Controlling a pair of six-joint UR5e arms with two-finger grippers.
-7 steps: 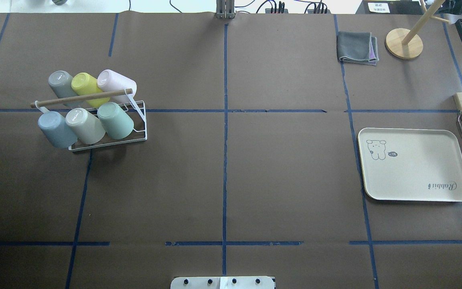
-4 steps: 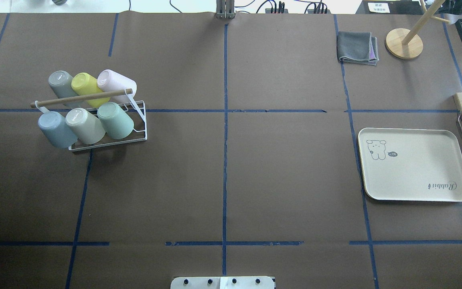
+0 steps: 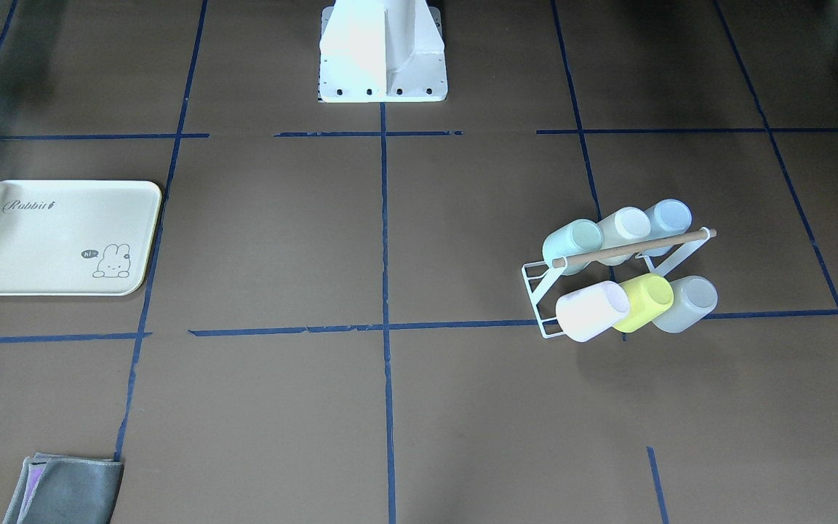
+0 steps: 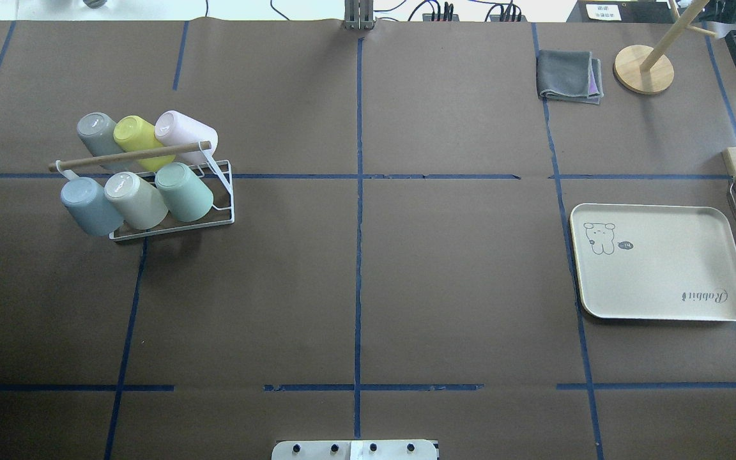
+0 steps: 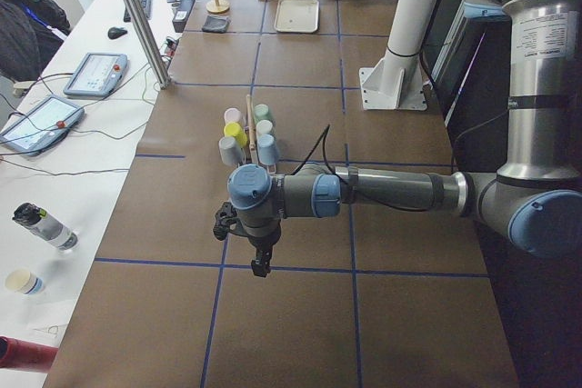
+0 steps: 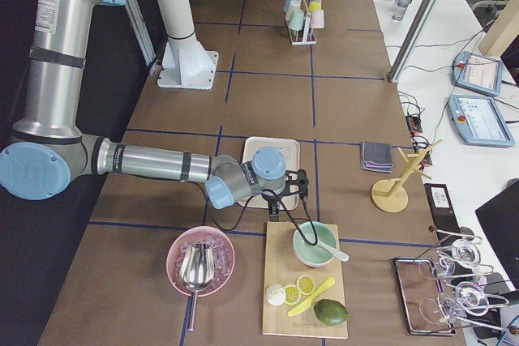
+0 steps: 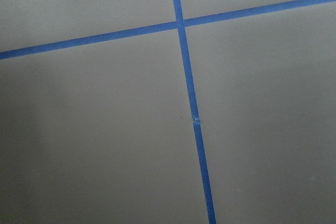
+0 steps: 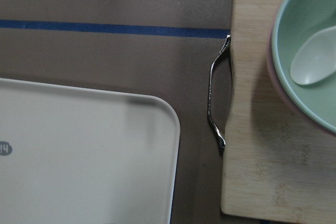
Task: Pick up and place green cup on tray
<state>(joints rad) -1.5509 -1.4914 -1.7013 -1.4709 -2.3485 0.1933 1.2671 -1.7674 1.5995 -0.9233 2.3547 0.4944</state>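
The small pale mint-green plastic cup [image 4: 184, 191] sits in a white wire cup rack [image 4: 226, 195] on the robot's left side of the table. It is in the row nearer the robot, at the end of the rack closest to the middle of the table. A cream plastic cup [image 4: 136, 200] is right beside it, touching or almost touching. The green cup leans at a slant with its flat bottom up and its mouth down in the rack. A thin wooden bar [image 4: 128, 156] runs along the top of the rack, just behind the cup.

The flat cream-white tray with the bunny drawing [image 4: 662, 281] lies far off on the right side, well apart from the rack, with nothing on it.

The left gripper [image 5: 261, 263] hangs near the left end of the table and points down. The rack lies past it, toward the middle of the table. Its camera sees only brown table and blue tape. Its fingers are wide open.

The right gripper [image 6: 274, 210] hangs over the far-right edge of the tray, next to a wooden cutting board with a metal handle [image 8: 252, 145]. Its fingers are wide open too.

I think the left arm is much nearer the cup, so it should go first. It must tilt to match the slanted cup and miss the bar.
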